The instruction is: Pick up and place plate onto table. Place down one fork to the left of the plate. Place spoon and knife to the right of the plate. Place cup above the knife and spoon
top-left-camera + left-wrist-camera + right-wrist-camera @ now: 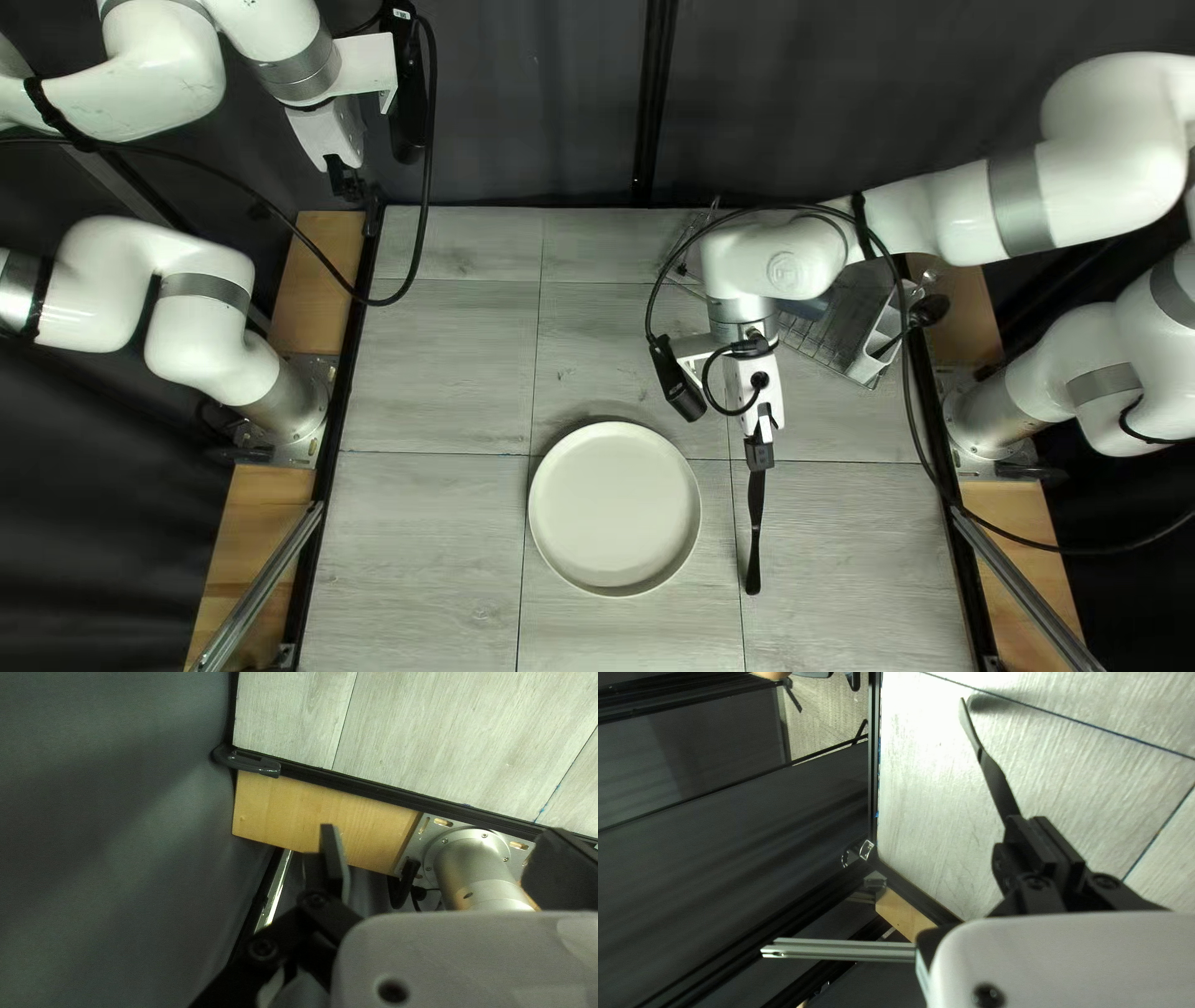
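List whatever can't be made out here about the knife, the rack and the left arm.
- Knife, right wrist view: its blade end is hidden by the right gripper.
- Rack, top left view: partly covered by the right arm and cables, so its full contents are hidden.
- Dark piece by the rack, same view: too small to name.
- Left arm, same view: cut off by the left and top edges.

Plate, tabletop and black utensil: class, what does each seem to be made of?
Plate: perhaps ceramic or plastic, matt; smooth, pale, without bright highlights. Tabletop: likely wood-look laminate or vinyl, satin; grey grain, seams. Black utensil: perhaps coated metal or plastic, satin; thin, evenly dark.
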{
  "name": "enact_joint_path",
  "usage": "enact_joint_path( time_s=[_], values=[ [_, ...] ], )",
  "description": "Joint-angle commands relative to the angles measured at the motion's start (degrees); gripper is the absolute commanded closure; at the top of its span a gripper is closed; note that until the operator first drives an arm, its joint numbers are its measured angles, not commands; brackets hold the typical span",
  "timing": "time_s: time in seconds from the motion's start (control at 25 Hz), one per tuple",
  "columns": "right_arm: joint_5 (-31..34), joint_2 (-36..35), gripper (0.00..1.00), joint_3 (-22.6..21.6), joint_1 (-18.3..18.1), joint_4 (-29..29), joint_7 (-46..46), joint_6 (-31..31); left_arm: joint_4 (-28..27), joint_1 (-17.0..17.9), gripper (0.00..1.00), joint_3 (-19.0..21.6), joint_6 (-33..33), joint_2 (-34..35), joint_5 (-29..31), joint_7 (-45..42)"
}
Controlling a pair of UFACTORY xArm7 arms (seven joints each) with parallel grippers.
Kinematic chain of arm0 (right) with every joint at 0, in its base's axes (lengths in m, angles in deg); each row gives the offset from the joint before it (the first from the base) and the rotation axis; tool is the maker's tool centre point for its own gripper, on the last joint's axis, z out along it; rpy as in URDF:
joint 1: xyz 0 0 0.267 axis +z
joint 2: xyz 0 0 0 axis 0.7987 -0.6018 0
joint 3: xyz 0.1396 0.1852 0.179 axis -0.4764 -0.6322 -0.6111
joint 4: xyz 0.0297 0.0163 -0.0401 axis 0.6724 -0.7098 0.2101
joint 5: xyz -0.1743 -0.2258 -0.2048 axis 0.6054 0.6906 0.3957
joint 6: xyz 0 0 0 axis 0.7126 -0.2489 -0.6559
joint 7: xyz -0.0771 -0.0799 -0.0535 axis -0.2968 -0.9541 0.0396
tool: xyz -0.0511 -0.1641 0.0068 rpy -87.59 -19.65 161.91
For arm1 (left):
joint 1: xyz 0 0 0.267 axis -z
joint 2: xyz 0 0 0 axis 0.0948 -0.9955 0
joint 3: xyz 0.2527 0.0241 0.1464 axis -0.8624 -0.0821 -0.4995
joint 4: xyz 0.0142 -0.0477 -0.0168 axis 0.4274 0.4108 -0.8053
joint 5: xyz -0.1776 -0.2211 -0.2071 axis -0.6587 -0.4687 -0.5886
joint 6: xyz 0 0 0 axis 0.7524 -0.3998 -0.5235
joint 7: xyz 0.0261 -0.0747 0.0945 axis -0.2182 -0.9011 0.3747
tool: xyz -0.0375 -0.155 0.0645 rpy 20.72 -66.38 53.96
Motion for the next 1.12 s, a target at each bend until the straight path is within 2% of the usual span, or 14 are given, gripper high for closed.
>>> enact_joint_path(
  time_s=[0.04,0.12,0.16,0.2,0.24,0.28,0.52,0.8,0.96,1.12],
  values=[
    [0.16,-2.05,1.0,0.74,-1.02,0.32,-2.41,0.79,0.0,0.0,0.0,0.0,0.0,0.0,0.0,0.0],
    [1.15,-2.65,1.0,1.23,-1.37,0.31,-2.95,1.73,0.0,0.0,0.0,0.0,0.0,0.0,0.0,0.0],
    [1.52,-2.81,0.73,1.42,-1.49,0.29,-3.08,2.04,0.0,0.0,0.0,0.0,0.0,0.0,0.0,0.0],
    [2.38,-3.15,0.23,1.65,-1.44,0.17,-2.88,3.25,0.0,0.0,0.0,0.0,0.0,0.0,0.0,0.0],
    [3.16,-3.18,0.02,1.81,-1.29,-0.13,-2.53,4.25,0.0,0.0,0.0,0.0,0.0,0.0,0.0,0.0],
    [3.57,-3.08,0.0,1.85,-1.16,-0.39,-2.25,4.89,0.0,0.0,0.0,0.0,0.0,0.0,0.0,0.0],
    [6.07,-0.67,0.0,2.03,0.47,-5.74,0.49,13.21,0.0,0.0,0.0,0.0,0.0,0.0,0.0,0.0],
    [9.3,1.33,0.0,1.91,1.84,-8.33,4.27,18.51,0.0,0.0,0.0,0.0,0.0,0.0,0.0,0.0],
    [15.17,8.28,0.0,0.73,3.21,-9.19,13.71,17.12,0.0,0.0,0.0,0.0,0.0,0.0,0.0,0.0],
    [24.23,16.84,0.0,-4.07,4.32,-6.79,30.3,10.73,0.0,0.0,0.0,0.0,0.0,0.0,0.0,0.0]
  ],
)
